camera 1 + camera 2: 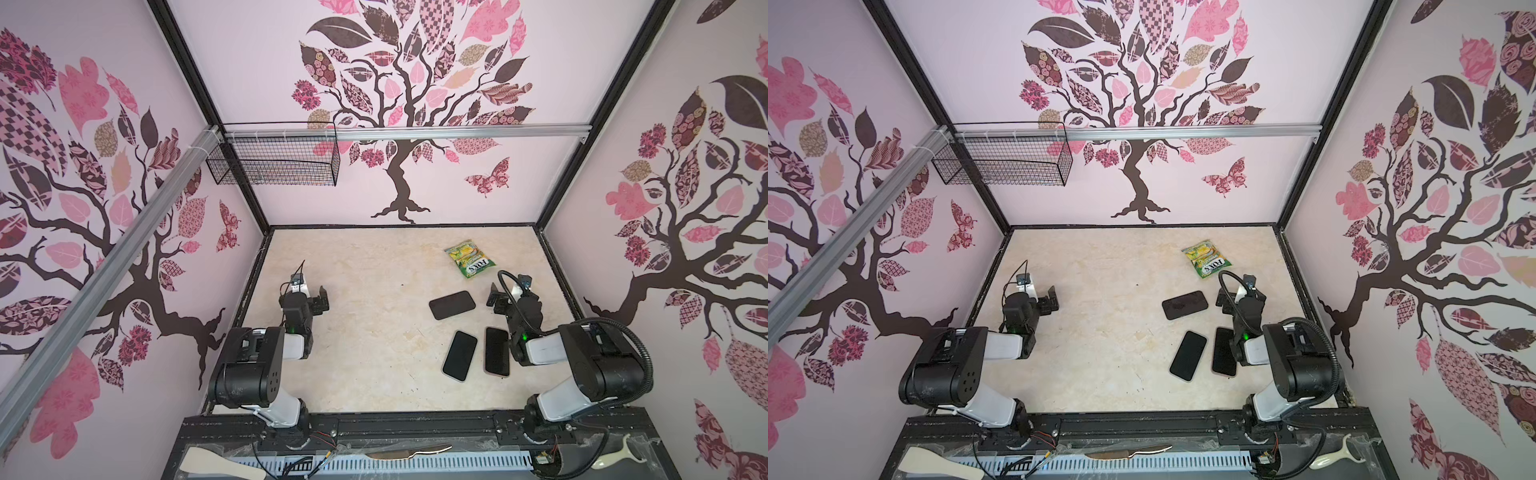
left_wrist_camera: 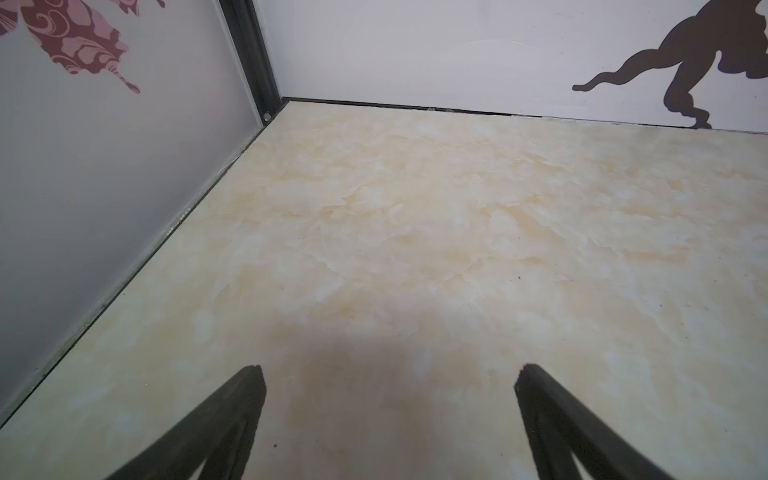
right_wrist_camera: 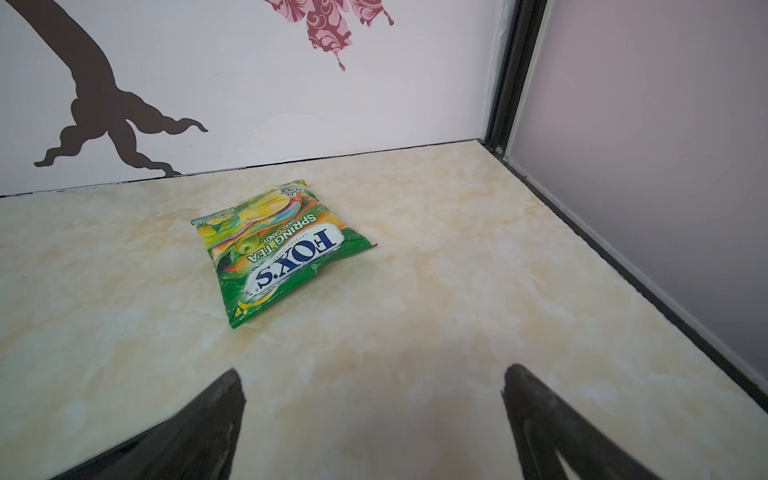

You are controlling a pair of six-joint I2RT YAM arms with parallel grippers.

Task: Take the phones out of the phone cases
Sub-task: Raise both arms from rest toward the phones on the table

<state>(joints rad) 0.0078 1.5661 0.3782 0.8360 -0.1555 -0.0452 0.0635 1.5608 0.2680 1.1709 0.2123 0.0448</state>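
Both top views show your right gripper [image 1: 494,299], released like the left gripper [image 1: 323,300], just beside the nearest phone [image 1: 452,304], whose long axis points toward it.

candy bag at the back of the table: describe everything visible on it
The candy bag is a glossy plastic pouch, green and yellow, printed FOX'S, SPRING TEA, OVAL CANDY over fruit pictures. It looks closed, slightly puffed and creased. It lies flat, label up, at a skew, on the far right part of the marbled tabletop, short of the back wall. Only the tabletop touches it.
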